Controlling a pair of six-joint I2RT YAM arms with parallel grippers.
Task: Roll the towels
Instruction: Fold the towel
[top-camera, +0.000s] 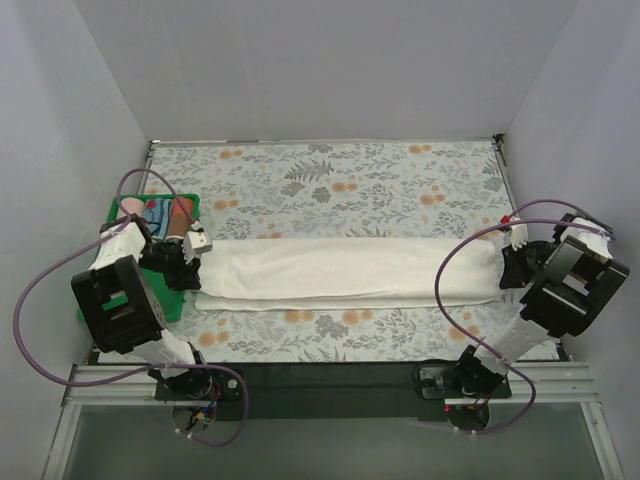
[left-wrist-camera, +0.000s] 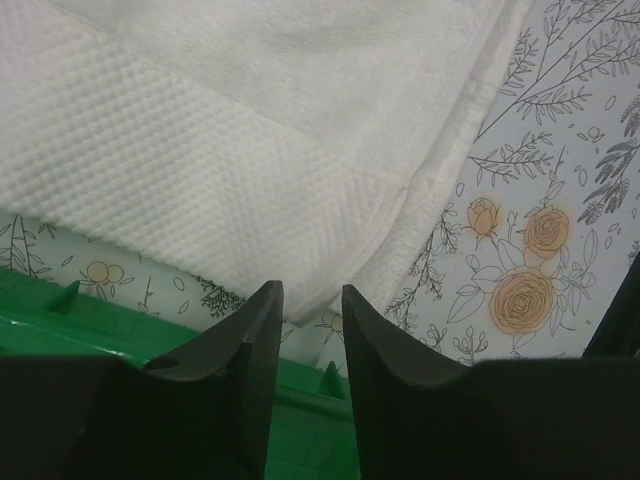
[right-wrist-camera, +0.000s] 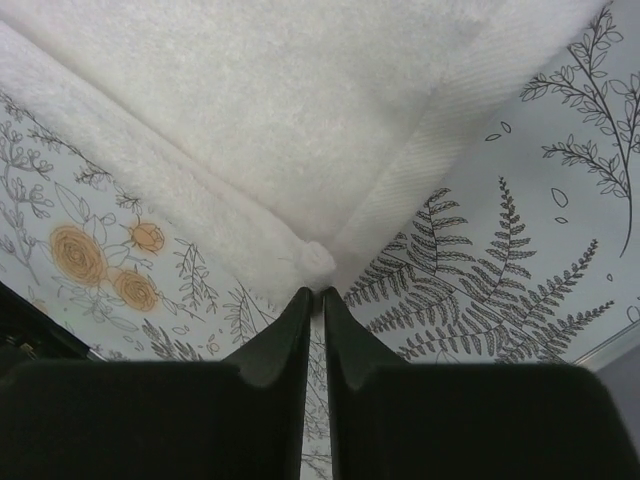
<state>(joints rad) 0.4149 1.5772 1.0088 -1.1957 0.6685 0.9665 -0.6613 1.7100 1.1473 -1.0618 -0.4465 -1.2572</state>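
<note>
Overhead, the cream-white towel (top-camera: 340, 272) lies folded in a long band across the floral table cover (top-camera: 330, 180), reaching from the left gripper (top-camera: 195, 250) at one end to the right gripper (top-camera: 508, 262) at the other. A salmon-pink cloth (top-camera: 180, 213) shows in the green tray (top-camera: 115, 212) just behind the left arm. In the left wrist view, the left gripper's jaws stand slightly parted with nothing between them. The towel's corner lies just beyond their tips and the tray's edge is below. In the right wrist view, the right gripper's jaws are all but closed, with only a thin slit and no cloth in it. The towel's corner sits just past the tips.
</note>
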